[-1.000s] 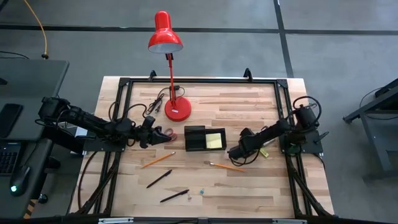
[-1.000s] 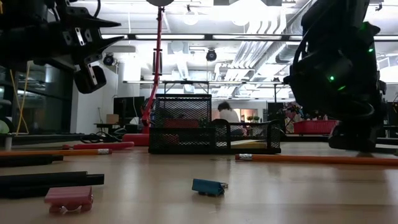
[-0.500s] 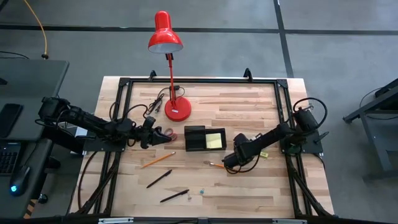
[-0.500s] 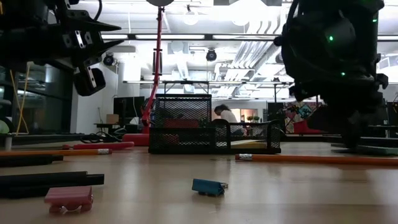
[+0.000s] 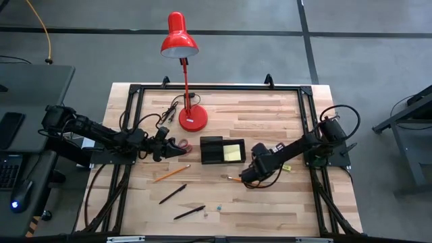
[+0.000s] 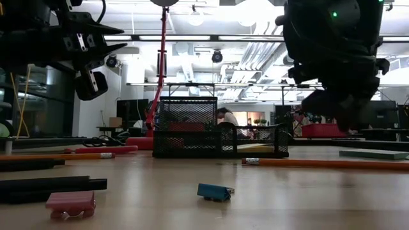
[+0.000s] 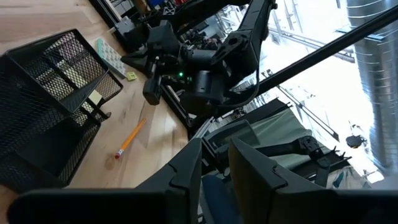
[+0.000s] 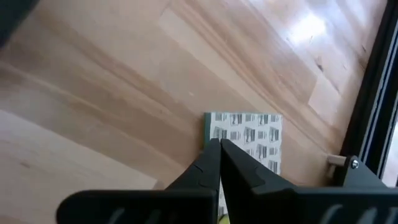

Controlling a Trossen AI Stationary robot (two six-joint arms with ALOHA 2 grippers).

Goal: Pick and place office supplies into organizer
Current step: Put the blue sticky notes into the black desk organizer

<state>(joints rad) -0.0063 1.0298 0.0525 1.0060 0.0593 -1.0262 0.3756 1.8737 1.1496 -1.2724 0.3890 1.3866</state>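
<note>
High view: right gripper (image 5: 244, 179), fingers pressed together, empty, hovers over sticky-note pad near organizer (image 5: 223, 150). Left gripper (image 5: 181, 150) slightly spread, empty, beside scissors (image 5: 181, 143). Advice: spread fingers, straddle sticky-note pad, descend, then pinch.

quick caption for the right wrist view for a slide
Right gripper, fingers shut and empty, above a teal sticky-note pad on the wooden table.
</note>
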